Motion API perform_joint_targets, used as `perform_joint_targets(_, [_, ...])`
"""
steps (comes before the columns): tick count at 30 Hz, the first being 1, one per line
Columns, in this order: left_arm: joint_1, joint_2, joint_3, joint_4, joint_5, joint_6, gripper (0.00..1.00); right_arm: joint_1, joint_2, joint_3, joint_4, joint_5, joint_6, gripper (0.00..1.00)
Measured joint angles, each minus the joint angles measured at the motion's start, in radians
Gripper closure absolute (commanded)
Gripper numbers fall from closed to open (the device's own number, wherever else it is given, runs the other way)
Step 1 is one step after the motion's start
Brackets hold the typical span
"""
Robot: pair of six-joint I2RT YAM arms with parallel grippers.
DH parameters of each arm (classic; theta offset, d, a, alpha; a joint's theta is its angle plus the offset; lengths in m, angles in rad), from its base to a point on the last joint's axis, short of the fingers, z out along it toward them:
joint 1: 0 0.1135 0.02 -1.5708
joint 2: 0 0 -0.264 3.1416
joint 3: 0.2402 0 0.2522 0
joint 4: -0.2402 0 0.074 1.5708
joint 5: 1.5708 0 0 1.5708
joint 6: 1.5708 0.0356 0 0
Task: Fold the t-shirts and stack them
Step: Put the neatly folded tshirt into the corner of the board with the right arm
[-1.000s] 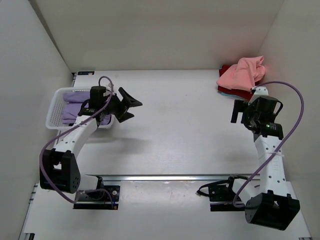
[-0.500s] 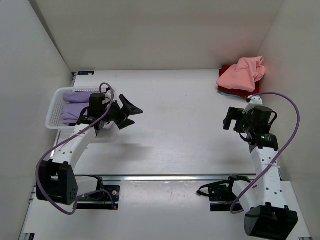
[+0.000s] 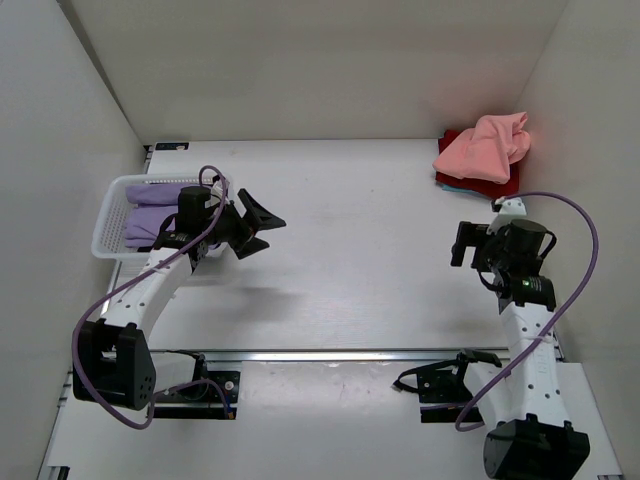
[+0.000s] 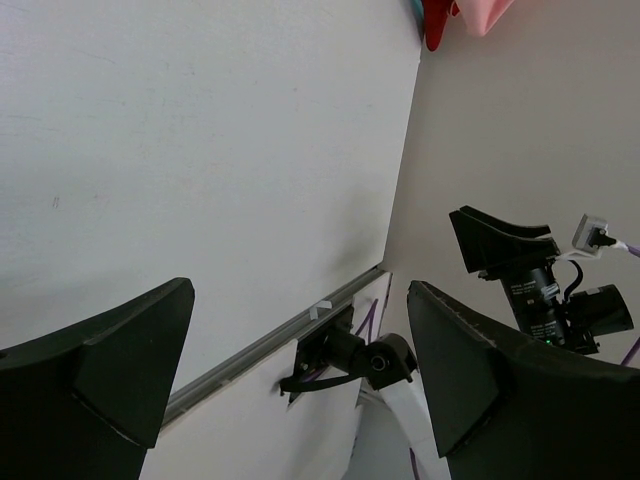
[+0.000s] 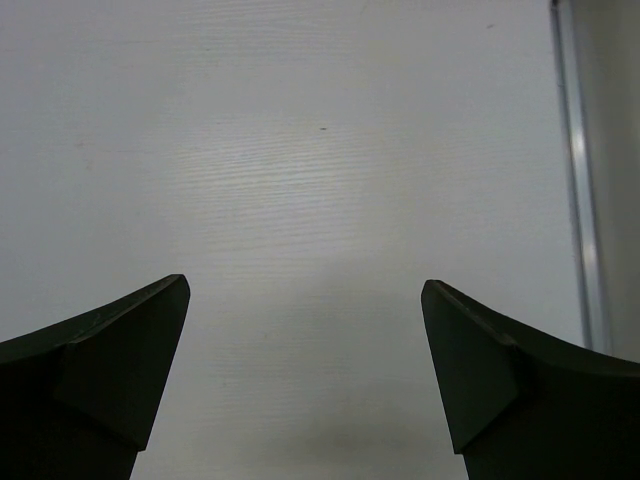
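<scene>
A salmon-pink t-shirt (image 3: 485, 147) lies crumpled on top of a red t-shirt (image 3: 453, 139) in the far right corner. Both show again at the top of the left wrist view, the pink t-shirt (image 4: 482, 12) beside the red t-shirt (image 4: 438, 26). Lavender t-shirts (image 3: 150, 212) fill the white lattice basket (image 3: 108, 218) at the left. My left gripper (image 3: 272, 230) (image 4: 300, 290) hangs open just right of the basket, holding nothing. My right gripper (image 3: 463, 243) (image 5: 305, 283) is open over bare table, well short of the pink t-shirt.
White walls close in the table on the left, back and right. A metal rail (image 3: 330, 354) runs across the near edge by the arm bases. The right arm (image 4: 530, 270) appears in the left wrist view.
The right arm has drawn back toward the near edge, away from the pink t-shirt. The left gripper shifted slightly at first, then stayed still. Both grippers stayed open.
</scene>
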Motion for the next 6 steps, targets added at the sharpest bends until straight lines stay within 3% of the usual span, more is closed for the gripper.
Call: perform_joint_targets(6, [-0.008, 0.003, 0.005, -0.021, 0.000, 0.025, 0.02, -0.071, -0.064, -0.072, 0.053, 0.079, -0.088, 0.01])
